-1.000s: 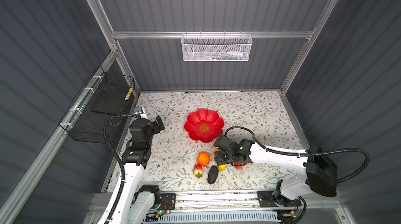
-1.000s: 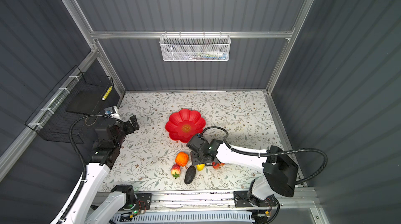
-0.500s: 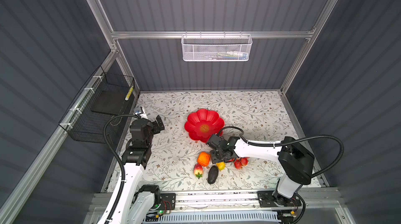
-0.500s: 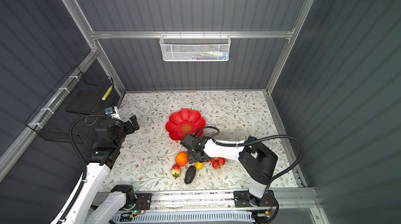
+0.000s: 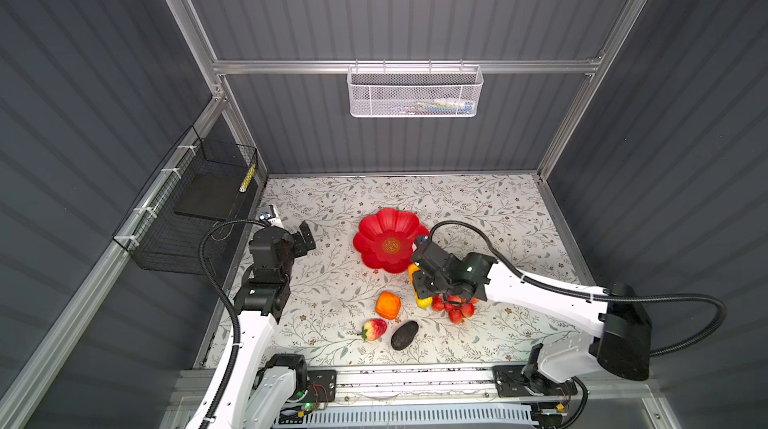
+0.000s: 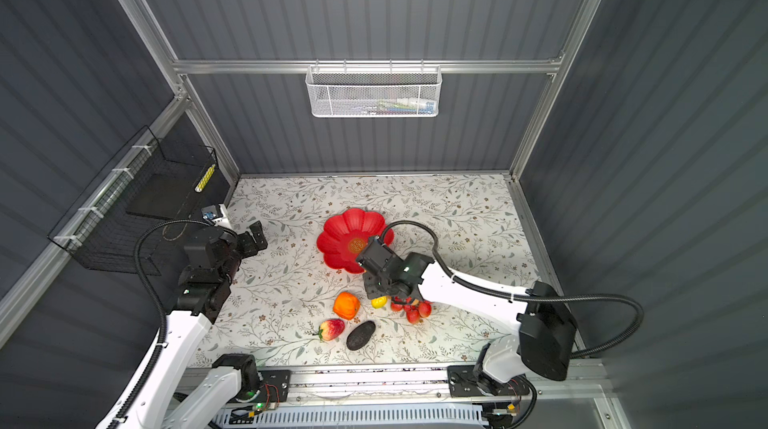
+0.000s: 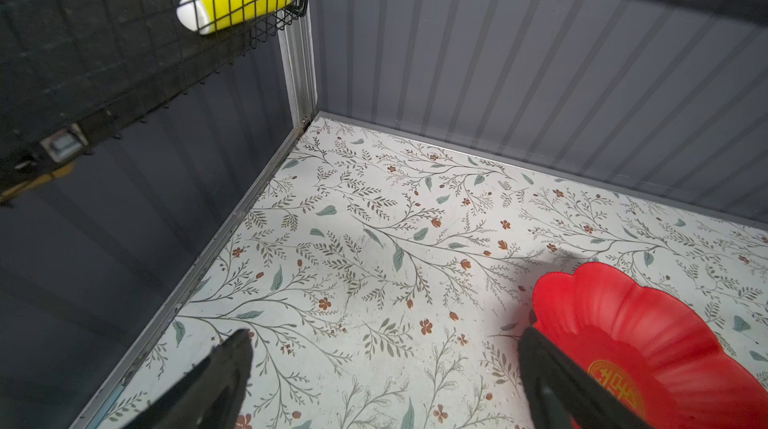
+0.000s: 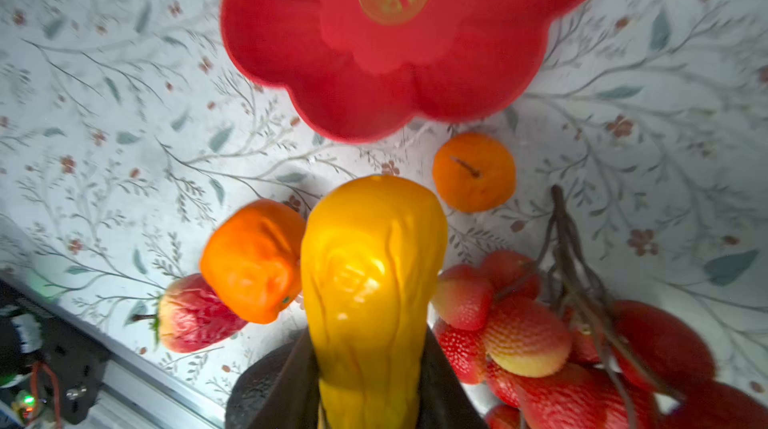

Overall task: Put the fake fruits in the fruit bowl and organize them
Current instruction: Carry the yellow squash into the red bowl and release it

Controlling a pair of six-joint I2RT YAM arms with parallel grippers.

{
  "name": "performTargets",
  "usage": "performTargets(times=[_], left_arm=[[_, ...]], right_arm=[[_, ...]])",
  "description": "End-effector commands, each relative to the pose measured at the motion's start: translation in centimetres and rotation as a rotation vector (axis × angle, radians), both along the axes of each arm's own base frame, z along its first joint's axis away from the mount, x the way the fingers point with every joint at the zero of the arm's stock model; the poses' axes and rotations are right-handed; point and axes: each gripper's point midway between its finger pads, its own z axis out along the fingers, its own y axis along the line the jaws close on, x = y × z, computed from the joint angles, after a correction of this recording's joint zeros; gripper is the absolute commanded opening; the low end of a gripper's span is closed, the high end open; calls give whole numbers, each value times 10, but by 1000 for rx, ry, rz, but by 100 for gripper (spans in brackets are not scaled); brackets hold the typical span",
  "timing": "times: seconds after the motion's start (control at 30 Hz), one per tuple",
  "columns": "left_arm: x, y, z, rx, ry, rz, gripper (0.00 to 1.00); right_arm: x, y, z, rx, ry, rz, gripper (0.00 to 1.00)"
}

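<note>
My right pincer [image 8: 365,385] is pinching the long yellow fruit [image 8: 370,281] by one end, on the near side of the empty fruit bowl [image 5: 374,227]. My left pincer [image 7: 384,337] hangs spread at the left. The fruit is glossy and tapered, so it may slip or swing. The red berry bunch [image 5: 455,308] just right of it could snag by its stems. The dish is shallow, so a dropped fruit might roll out. Floral tabletop [image 5: 332,281], dark ribbed walls close around.

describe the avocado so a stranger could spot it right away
Find the red flower-shaped bowl mid-table. Toward the front rail lies a cluster of fruits, and the avocado is frontmost, beside the strawberry. It is the only dark, near-black oval among red, orange and yellow pieces.
</note>
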Motion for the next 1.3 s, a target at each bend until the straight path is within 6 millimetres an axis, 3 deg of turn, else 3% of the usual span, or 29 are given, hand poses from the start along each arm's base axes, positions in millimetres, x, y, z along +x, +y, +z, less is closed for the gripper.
performTargets(times=[0.0,0.1,0.23,0.37,0.5,0.77,0.97,1.1,1.27], left_arm=[[-1,0,-4,-15,17,-2,100],[-2,-1,-6,-23,32,0,100],[-5,-2,-10,-55,55,2,100],[-14,-17,-18,-137,140,-56,100],[-29,-40,-36,-239,255,-146,99],[-68,-69,-73,-452,423,-211,93],[-91,-82,-92,-553,529,-227,91],[-98,-91,-104,-620,568,-242,89],[-99,-100,-106,-643,587,-276,90]], right_arm=[[36,-11,17,-41,-88,-9,23],[80,-1,25,-36,-131,6,23],[132,18,16,-83,-155,42,24],[168,31,-5,-138,-156,72,24],[191,37,-29,-150,-125,91,25],[204,42,-83,-190,-55,103,27],[203,47,-110,-185,-2,108,37],[204,50,-100,-168,-10,103,51],[209,43,-45,-97,-95,66,69]])
